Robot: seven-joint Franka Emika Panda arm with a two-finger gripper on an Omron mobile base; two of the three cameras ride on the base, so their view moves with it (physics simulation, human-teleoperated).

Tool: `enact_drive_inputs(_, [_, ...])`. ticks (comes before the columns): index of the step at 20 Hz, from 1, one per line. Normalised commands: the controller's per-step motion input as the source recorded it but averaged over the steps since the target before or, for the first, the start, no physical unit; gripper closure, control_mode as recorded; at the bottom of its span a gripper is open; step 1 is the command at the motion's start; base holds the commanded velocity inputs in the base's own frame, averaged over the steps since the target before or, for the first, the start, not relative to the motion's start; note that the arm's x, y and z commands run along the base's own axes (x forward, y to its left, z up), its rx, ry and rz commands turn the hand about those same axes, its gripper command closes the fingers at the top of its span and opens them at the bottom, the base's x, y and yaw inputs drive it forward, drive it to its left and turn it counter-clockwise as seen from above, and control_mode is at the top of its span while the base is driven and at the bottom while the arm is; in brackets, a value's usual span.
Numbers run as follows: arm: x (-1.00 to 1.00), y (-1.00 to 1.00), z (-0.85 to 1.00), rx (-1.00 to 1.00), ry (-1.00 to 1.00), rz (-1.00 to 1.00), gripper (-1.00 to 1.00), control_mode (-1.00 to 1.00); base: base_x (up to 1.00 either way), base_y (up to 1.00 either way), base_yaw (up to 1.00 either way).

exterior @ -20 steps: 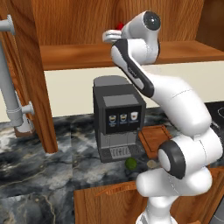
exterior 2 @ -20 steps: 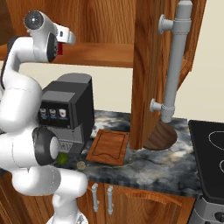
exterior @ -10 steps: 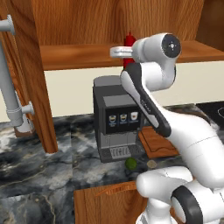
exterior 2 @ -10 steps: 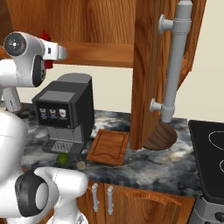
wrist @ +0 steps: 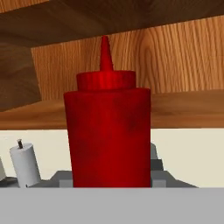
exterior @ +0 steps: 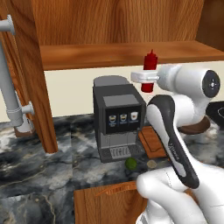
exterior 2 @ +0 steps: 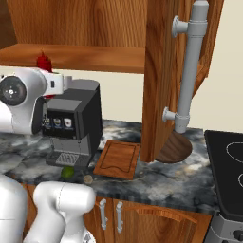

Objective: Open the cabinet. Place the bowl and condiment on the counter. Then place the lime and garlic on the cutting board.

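Now, top to bottom by size:
Cabinet [exterior: 109, 26]: doors swung open, grey bar handles showing at both sides; its bottom shelf runs across above the coffee machine.
Counter [exterior 2: 190, 182]: dark veined marble, carrying the machine, board, bowl and two small items.
Coffee machine [exterior: 120, 120]: stands on the counter, clear of the wall behind.
Bowl [exterior 2: 174, 148]: on the counter behind the open door's lower corner, right of the board.
Cutting board [exterior 2: 117, 159]: flat on the counter beside the machine, bare.
Claw [exterior: 148, 78]: clamped on the bottle, held upright in the air just in front of the shelf edge.
Bottle [wrist: 107, 131]: red, upright, above the machine.
Lime [exterior: 131, 163]: near the counter's front edge.
Garlic [exterior: 152, 164]: just beside the lime.
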Motion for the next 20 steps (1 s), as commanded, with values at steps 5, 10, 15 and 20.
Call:
enact_drive_inputs(5, [-0.99,-0.75,-0.51,0.0,-0.01,0.05,1.0,-1.0,0.0,0.0,0.0])
enact_drive_inputs(10, [-0.86,-0.83,-0.55,0.0,0.0,0.0,1.0,-1.0,0.0,0.0,0.0])
enact_drive_inputs(15, [-0.51,-0.89,-0.59,0.0,0.0,0.0,1.0,-1.0,0.0,0.0,0.0])
enact_drive_inputs(20, [-0.19,-0.64,-0.73,-0.08,-0.01,0.0,1.0,-1.0,0.0,0.0,0.0])
